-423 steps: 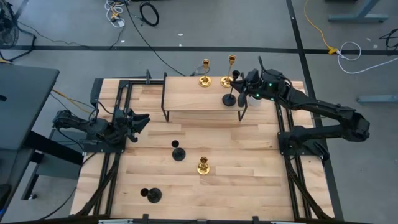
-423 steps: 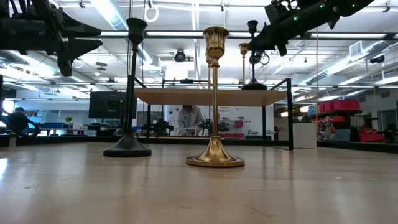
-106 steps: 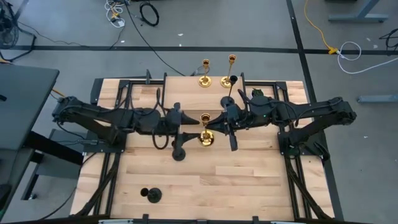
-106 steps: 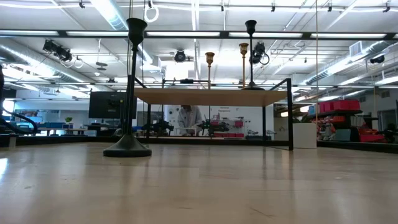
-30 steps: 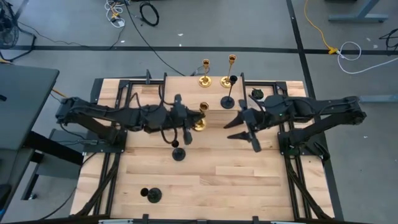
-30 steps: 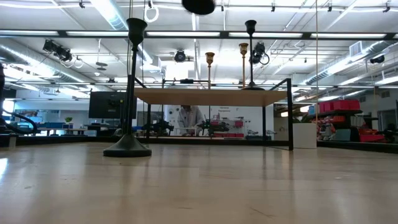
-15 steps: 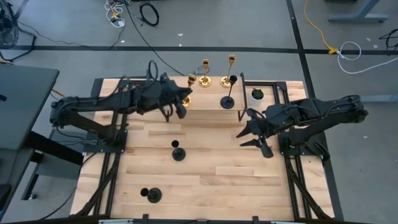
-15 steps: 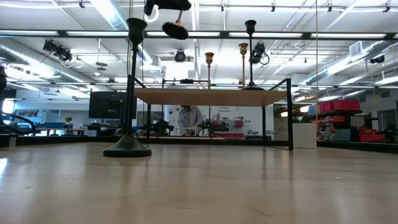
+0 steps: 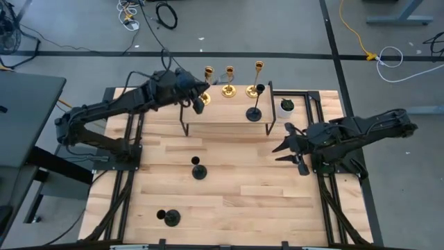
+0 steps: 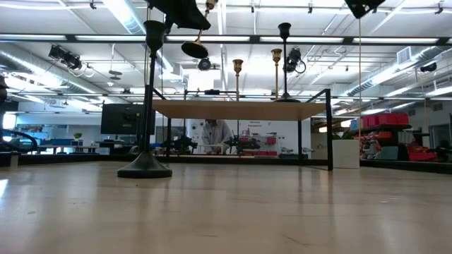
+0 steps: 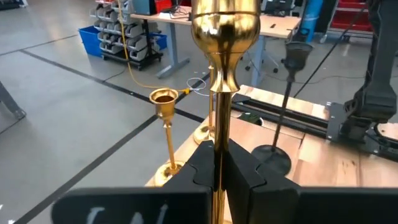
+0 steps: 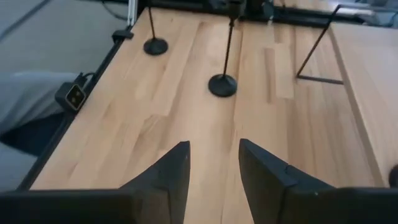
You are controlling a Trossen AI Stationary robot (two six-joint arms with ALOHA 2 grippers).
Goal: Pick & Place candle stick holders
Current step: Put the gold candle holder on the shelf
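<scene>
While the high view looked straight down, the left gripper (image 9: 199,98) reached over the left end of the raised wooden shelf (image 9: 225,111), clamped on a gold candle stick holder (image 9: 207,74) held above it. Two more gold holders (image 9: 228,90) (image 9: 254,89) stood on the shelf's far edge, with a black holder (image 9: 254,113) on the shelf near its right end. A white pot with a plant (image 9: 286,105) sat just right of the shelf. On the table (image 9: 236,201) below stood two black holders — one mid-table (image 9: 199,171), one near the front left (image 9: 171,217). The right gripper (image 9: 290,147) hung over the table's right side, fingers spread and holding nothing.

From the low view, the carried holder's base (image 10: 193,49) hung tilted in the air above the shelf level, beside a tall black holder (image 10: 145,166).

The left wrist view showed the fingers (image 11: 200,176) pressed against the gold stem (image 11: 219,137), with a gold holder (image 11: 165,134) and a black one (image 11: 277,152) beyond.

The right wrist view showed its fingers (image 12: 172,171) parted over bare wood, two black holders (image 12: 222,84) (image 12: 155,45) ahead.
</scene>
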